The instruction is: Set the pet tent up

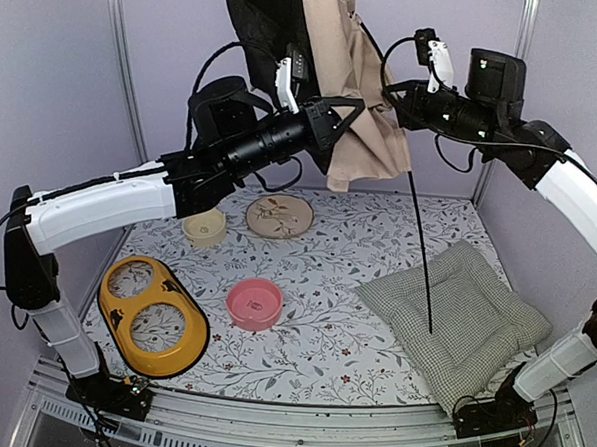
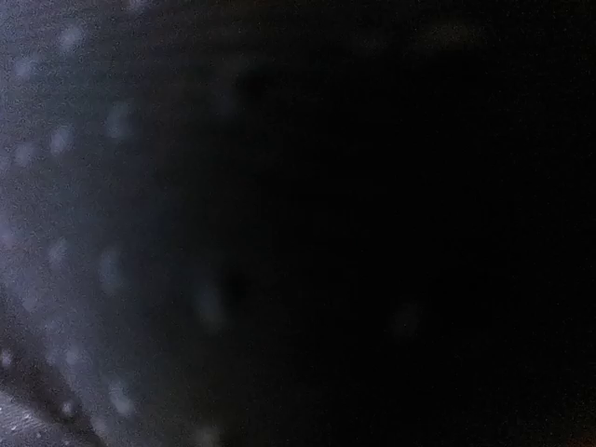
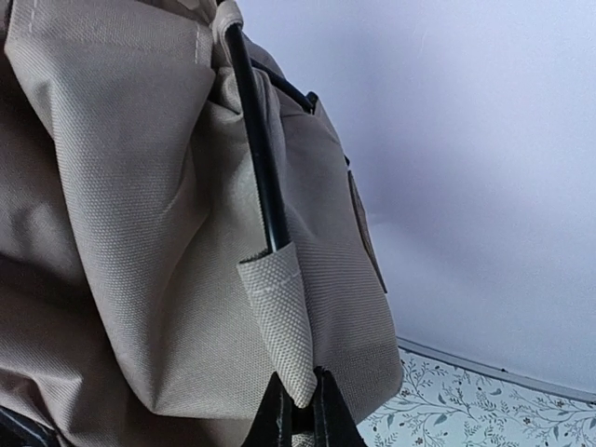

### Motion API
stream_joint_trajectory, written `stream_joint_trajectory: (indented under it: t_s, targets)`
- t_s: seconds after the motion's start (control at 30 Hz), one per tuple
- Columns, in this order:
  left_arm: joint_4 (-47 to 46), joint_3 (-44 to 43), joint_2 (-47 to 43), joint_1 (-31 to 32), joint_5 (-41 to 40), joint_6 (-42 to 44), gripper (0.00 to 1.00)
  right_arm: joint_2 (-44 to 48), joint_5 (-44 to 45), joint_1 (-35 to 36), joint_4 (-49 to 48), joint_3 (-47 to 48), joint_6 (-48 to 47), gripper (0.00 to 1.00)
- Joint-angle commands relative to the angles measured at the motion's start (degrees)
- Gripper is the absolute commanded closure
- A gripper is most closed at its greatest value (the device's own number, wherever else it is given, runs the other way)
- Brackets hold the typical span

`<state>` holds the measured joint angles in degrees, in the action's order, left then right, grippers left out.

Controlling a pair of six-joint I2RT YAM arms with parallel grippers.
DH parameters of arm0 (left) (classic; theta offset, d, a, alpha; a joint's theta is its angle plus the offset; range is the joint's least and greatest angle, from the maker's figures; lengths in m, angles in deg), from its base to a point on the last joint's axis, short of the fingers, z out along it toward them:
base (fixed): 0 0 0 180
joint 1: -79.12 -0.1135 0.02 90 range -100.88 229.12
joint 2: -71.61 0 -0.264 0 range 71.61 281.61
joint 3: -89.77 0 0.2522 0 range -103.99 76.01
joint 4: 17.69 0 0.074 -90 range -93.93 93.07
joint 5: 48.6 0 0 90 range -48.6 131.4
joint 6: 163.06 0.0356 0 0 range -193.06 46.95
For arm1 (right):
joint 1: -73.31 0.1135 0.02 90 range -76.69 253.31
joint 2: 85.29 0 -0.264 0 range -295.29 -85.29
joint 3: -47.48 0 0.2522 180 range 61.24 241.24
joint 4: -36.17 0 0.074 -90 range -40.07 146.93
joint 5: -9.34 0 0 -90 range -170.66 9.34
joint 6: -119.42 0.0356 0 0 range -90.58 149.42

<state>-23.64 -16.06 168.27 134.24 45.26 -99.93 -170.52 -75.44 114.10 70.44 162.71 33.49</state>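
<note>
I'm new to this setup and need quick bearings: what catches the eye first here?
The beige pet tent hangs bunched high at the back, the right pincer clamped on a fabric tab and the left pincer closed on its beige fabric. A thin black pole dangles from it over the green-checked cushion at front right.

Looks like a robot lab test cell, not a home. Boxed in by plain pale wall panels [image 1: 46, 70] on metal uprights [image 1: 126, 84]. Left arm [image 1: 109, 204] and right arm [image 1: 580, 198] bolted to a metal rail [image 1: 298, 424] at the near edge, cables showing. Staged pet props on a floral table cover [image 1: 327, 245]: yellow double-bowl stand [image 1: 109, 309], pink bowl [image 1: 253, 303], beige cup [image 1: 205, 227], round plate [image 1: 279, 215], green-checked cushion [image 1: 474, 323].
</note>
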Motion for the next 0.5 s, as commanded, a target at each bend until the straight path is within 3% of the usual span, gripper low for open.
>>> stream_joint_trajectory:
  t_s: [0.0, 0.17, 0.27, 0.47]
  targets:
    - [-5.8, -2.3, 3.0, -0.5, 18.3, -6.1, 1.0, 9.1, -4.0, 0.0, -13.8, 0.2, 4.2, 1.0]
    - [-14.0, -5.3, 6.2, -0.5, 29.7, -14.2, 1.0, 14.0, -4.8, 0.0, -16.4, -3.0, 3.8, 1.0]
    - [-17.6, -4.2, 6.2, -1.1, 32.5, -17.9, 1.0, 15.3, -6.5, 0.0, -17.7, -4.0, 3.8, 1.0]
    - [-29.7, 10.7, 1.5, -6.0, 32.0, -27.4, 1.0, 13.4, -7.0, 1.5, -21.8, -8.7, 5.5, 1.0]
